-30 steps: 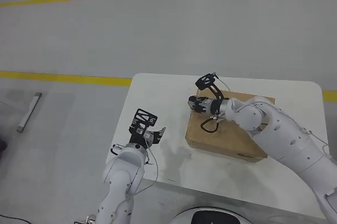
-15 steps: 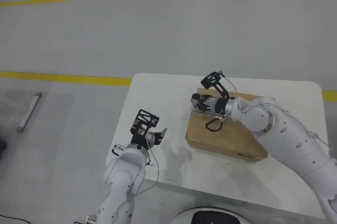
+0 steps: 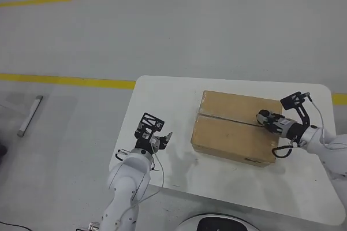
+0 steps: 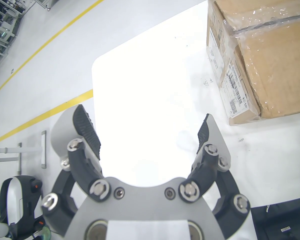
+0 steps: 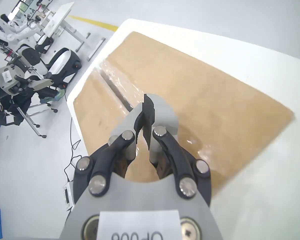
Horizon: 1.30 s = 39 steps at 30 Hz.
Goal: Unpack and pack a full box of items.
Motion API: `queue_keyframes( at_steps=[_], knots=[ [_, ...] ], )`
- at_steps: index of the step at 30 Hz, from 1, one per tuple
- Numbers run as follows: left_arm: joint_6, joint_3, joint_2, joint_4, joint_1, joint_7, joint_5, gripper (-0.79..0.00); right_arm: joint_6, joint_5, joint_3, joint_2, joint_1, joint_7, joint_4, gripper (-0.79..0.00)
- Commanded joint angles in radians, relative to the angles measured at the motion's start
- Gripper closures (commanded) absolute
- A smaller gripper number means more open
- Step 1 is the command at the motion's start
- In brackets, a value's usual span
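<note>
The brown cardboard box (image 3: 231, 130), sealed with clear tape (image 5: 118, 86) along its top seam, sits on the rounded white table (image 3: 161, 95). The right gripper (image 5: 146, 109) is over one end of that seam, its fingers pressed together with nothing between them (whether the tips touch the tape I cannot tell). To part the flaps cleanly, it should probably run the tips straight along the seam with light pressure. The left gripper (image 4: 142, 121), spread wide and empty, hangs beside the box's labelled end, well placed to steady it.
</note>
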Motion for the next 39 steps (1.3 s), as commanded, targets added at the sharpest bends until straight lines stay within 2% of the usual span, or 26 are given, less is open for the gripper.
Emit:
queue_keyframes(
  at_steps=[1,7,11,14,16,21,22,30,32,34,39],
  knots=[
    [0.0,0.0,0.0,0.0,0.0,0.0,0.0,-0.785,0.001,0.001,0.01,0.001,-0.018,-0.003,0.009,0.0],
    [0.0,0.0,0.0,0.0,0.0,0.0,0.0,-0.785,0.012,-0.012,0.001,0.001,-0.021,-0.022,0.04,0.0],
    [0.0,0.0,0.0,0.0,0.0,0.0,0.0,-0.785,0.042,-0.022,0.089,0.007,-0.06,-0.093,-0.051,0.0],
    [0.0,0.0,0.0,0.0,0.0,0.0,0.0,-0.785,0.148,-0.134,0.209,0.009,-0.17,-0.194,-0.21,0.0],
    [0.0,0.0,0.0,0.0,0.0,0.0,0.0,-0.785,0.204,-0.151,0.277,0.003,-0.259,-0.274,-0.299,0.0],
    [0.0,0.0,0.0,0.0,0.0,0.0,0.0,-0.785,0.234,-0.174,0.396,-0.017,-0.475,-0.424,-0.439,0.0],
    [0.0,0.0,0.0,0.0,0.0,0.0,0.0,-0.785,0.235,-0.185,0.403,-0.02,-0.51,-0.43,-0.453,0.0],
    [0.0,0.0,0.0,0.0,0.0,0.0,0.0,-0.785,0.235,-0.185,0.403,-0.02,-0.51,-0.43,-0.453,0.0],
    [0.0,0.0,0.0,0.0,0.0,0.0,0.0,-0.785,0.227,-0.154,0.382,-0.025,-0.506,-0.48,-0.443,0.0],
    [0.0,0.0,0.0,0.0,0.0,0.0,0.0,-0.785,0.218,-0.193,0.363,-0.029,-0.513,-0.534,-0.425,0.0],
    [0.01,-0.004,0.001,0.004,0.008,0.021,0.001,-0.785,0.152,-0.234,0.314,-0.046,-0.58,-0.749,-0.354,0.0]
  ],
)
